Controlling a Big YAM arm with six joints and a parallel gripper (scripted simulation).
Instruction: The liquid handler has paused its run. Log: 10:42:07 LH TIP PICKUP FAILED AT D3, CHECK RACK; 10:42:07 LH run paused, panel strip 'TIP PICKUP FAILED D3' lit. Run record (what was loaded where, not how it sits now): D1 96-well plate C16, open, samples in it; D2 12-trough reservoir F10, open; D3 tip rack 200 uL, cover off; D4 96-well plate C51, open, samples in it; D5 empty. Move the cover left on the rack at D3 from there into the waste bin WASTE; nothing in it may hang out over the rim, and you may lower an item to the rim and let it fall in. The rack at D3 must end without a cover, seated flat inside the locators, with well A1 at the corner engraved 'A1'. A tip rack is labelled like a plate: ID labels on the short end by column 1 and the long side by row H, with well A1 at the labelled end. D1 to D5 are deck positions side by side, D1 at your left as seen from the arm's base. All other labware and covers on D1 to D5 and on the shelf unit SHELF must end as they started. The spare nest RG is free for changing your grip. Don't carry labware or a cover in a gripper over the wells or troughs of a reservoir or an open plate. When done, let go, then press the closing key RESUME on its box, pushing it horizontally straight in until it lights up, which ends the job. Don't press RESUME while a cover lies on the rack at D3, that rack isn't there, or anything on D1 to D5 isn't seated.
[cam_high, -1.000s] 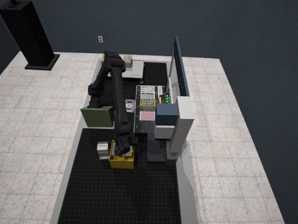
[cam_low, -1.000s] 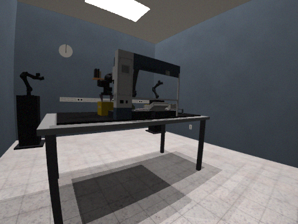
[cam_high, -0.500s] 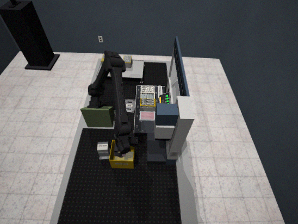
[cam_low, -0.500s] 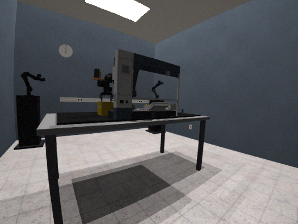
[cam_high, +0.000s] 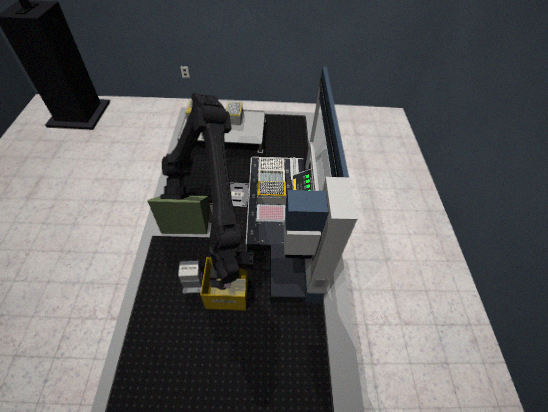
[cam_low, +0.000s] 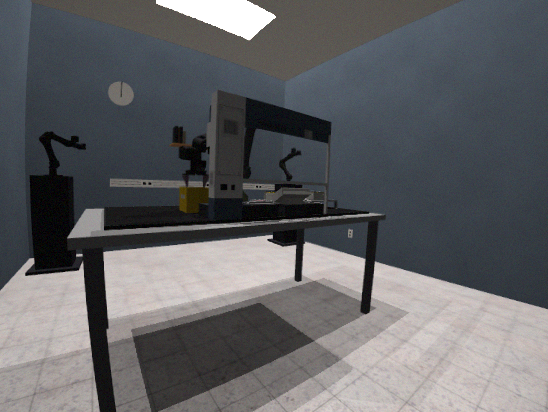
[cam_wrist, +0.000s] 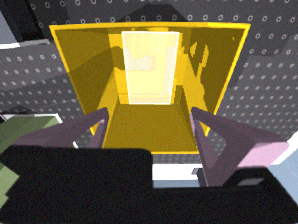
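The yellow waste bin (cam_high: 223, 296) stands on the black mat in front of the deck; it also shows in the exterior view (cam_low: 192, 199) and fills the wrist view (cam_wrist: 150, 90). A pale translucent cover (cam_wrist: 150, 67) lies inside the bin, leaning against its far wall, below the rim. My gripper (cam_wrist: 149, 111) (cam_high: 225, 281) is open and empty, hovering just above the bin's opening. The yellow-framed tip rack (cam_high: 271, 187) sits on the deck with its tips showing and no cover on it.
A grey box with a white label (cam_high: 189, 275) stands just left of the bin. A green box (cam_high: 180, 215) stands by the arm's base. A pink plate (cam_high: 270, 213) and other labware sit on the deck beside the handler's tower (cam_high: 327, 225).
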